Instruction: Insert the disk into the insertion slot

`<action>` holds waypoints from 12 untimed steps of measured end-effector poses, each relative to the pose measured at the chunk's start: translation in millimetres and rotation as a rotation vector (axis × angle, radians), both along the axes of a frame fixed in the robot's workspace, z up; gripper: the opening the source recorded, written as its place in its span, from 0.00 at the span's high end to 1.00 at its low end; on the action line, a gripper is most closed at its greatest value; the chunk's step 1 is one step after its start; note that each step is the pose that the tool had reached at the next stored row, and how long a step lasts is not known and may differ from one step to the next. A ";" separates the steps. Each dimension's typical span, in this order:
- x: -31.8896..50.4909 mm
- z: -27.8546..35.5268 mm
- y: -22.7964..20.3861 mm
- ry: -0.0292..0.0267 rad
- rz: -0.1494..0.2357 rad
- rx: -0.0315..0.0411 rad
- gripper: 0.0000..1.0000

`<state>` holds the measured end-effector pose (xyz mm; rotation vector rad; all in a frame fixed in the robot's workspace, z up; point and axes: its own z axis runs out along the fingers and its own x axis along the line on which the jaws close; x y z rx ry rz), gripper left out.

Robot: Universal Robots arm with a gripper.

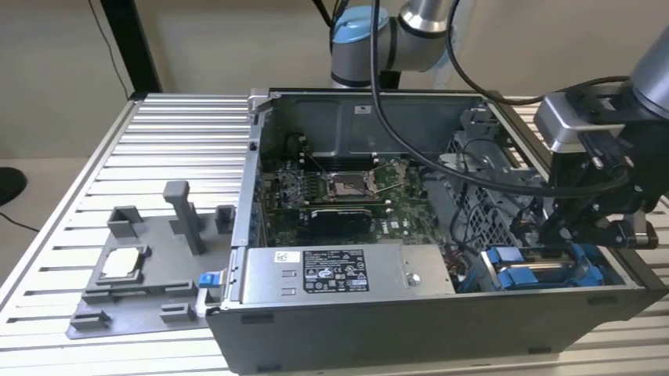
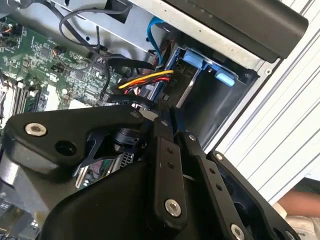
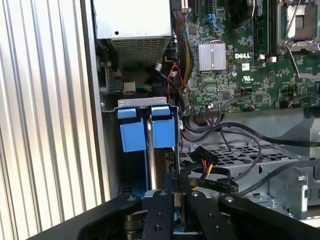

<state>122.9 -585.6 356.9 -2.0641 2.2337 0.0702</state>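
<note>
Disk (image 1: 526, 276) sits in insertion slot (image 3: 145, 103) (first wrist view shows blue tabs (image 3: 163, 131)).

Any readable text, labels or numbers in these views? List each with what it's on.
Black-and-white sticker on the grey metal box: print too small to read.
White barcode label beside it: too small to read.
White marking on the green circuit board, by the silver heatsink: a brand mark, left unquoted.
Small white labels near it: blurred.
</note>
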 end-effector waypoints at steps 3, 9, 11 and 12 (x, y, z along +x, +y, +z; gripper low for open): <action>-0.1 -0.6 0.1 -0.0005 0.000 0.0000 1.00; -0.2 -2.6 0.2 -0.0125 0.001 -0.0001 1.00; -0.1 -3.8 0.4 -0.0234 0.001 0.0002 1.00; -0.1 -4.4 0.5 -0.0271 0.001 0.0002 1.00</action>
